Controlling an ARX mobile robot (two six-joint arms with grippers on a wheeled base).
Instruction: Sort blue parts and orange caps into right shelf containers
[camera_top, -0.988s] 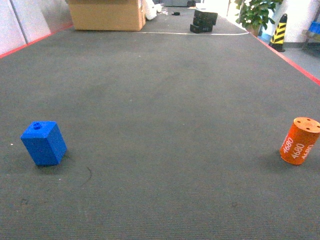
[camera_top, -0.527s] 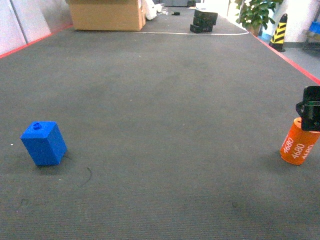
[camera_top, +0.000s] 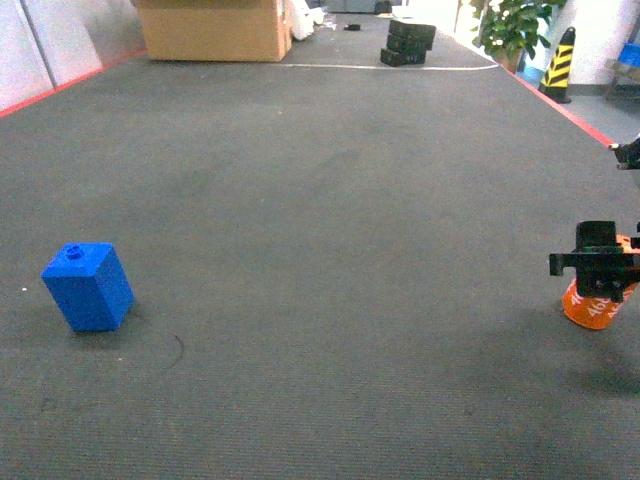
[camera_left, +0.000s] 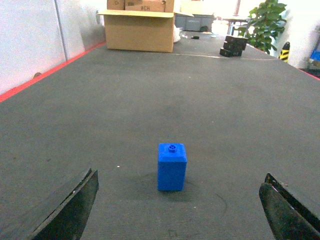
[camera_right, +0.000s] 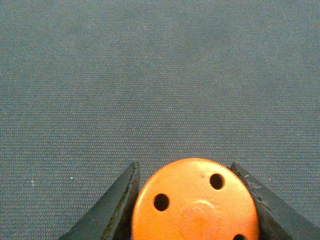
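Observation:
The blue part (camera_top: 88, 287) stands on the dark floor mat at the left, stud up. In the left wrist view this blue part (camera_left: 172, 167) sits ahead of my left gripper (camera_left: 180, 173), whose fingers are spread wide and hold nothing. The orange cap (camera_top: 596, 311) stands at the far right edge of the head view, with my right gripper (camera_top: 598, 265) down over its top. From the right wrist, both fingers press against the sides of the orange cap (camera_right: 195, 205), so the right gripper (camera_right: 183, 167) is shut on it. The right shelf containers are partly in view.
A cardboard box (camera_top: 213, 29) stands at the far end, with stacked black cases (camera_top: 407, 42) to its right. A potted plant (camera_top: 512, 28) and a yellow-black post (camera_top: 558, 63) stand at the far right. Red lines (camera_top: 585, 127) border the mat.
My right gripper came into the head view from the right, dropped over the orange cap and closed round it. The blue part has not moved.

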